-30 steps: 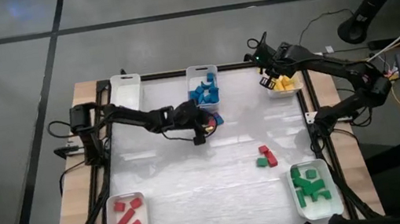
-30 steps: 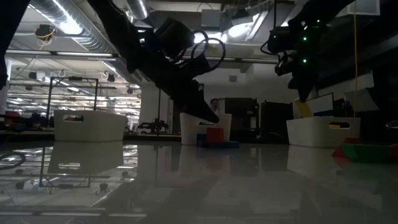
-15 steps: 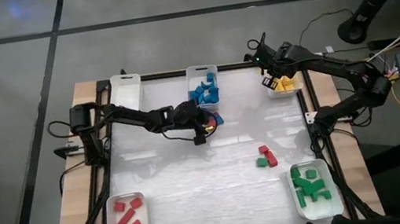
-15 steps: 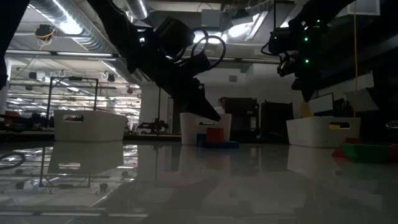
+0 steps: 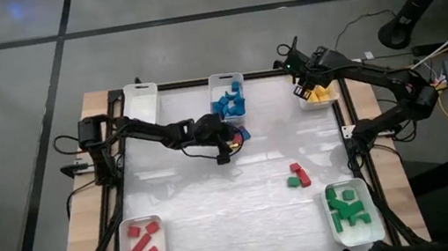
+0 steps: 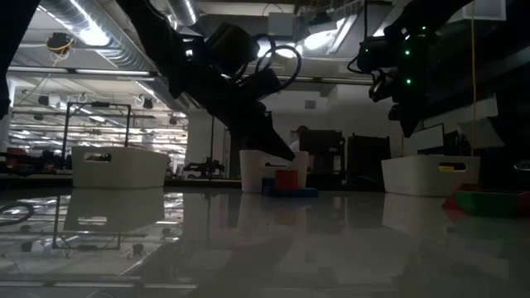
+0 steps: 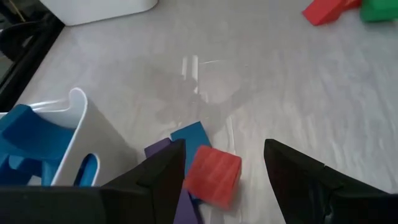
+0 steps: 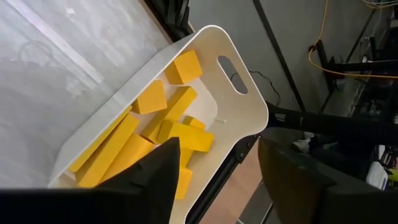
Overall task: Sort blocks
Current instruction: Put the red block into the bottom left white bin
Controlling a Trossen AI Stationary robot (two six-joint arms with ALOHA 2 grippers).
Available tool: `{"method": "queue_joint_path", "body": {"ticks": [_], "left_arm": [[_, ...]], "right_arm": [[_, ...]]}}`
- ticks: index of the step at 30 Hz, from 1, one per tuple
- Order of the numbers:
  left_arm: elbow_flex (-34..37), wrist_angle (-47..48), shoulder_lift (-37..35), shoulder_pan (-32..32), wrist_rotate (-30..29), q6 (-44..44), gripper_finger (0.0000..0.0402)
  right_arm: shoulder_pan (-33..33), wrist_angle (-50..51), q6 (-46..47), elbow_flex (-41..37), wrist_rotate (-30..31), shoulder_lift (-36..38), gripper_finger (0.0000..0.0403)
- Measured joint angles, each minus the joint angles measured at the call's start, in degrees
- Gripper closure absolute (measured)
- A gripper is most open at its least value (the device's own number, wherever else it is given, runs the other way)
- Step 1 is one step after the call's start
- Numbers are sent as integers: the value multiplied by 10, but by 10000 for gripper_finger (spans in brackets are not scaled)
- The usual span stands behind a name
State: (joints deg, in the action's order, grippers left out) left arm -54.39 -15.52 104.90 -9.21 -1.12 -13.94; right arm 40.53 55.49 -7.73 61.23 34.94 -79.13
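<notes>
Two end effectors work at the far side of the tabletop (image 5: 218,206). The right end effector (image 5: 302,89) hangs over the white plastic tray of yellow blocks (image 8: 163,126) at the far right corner, its dark fingers (image 8: 152,180) spread apart with nothing between them; the tray (image 8: 239,106) below holds yellow cubes and bars heaped together. The left end effector (image 5: 225,146) sits low near the tabletop's far middle, its fingers (image 7: 163,177) parted on either side of a small red cube (image 7: 212,175), without pinching it as far as the wrist view shows. That red cube lies touching a blue block (image 7: 191,138) and a purple block (image 7: 160,150), all just beside the white tray of blue blocks (image 5: 230,103).

Farther out, a few loose blocks, a red bar, a small red cube and a green cube (image 5: 292,182), lie together on the tabletop right of centre. At the near right corner a white tray holds green blocks (image 5: 347,209); at the near left corner another white tray holds red blocks (image 5: 145,244). One more white tray (image 5: 141,97) stands at the far left corner; what it contains cannot be made out.
</notes>
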Motion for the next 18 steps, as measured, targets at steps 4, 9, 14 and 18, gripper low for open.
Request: {"method": "queue_joint_path", "body": {"ticks": [4, 9, 14, 18], "left_arm": [[0, 0, 0, -6, 2, 0, 196], [0, -4, 21, -14, 1, -14, 196], [0, -2, 36, -14, 1, -27, 196], [0, -6, 38, -14, 0, -35, 196]], "right_arm": [[0, -1, 0, 0, 0, 0, 182], [0, -1, 0, 0, 0, 0, 182], [0, -7, 0, 0, -39, 0, 182], [0, -25, 0, 0, -60, 0, 182]]}}
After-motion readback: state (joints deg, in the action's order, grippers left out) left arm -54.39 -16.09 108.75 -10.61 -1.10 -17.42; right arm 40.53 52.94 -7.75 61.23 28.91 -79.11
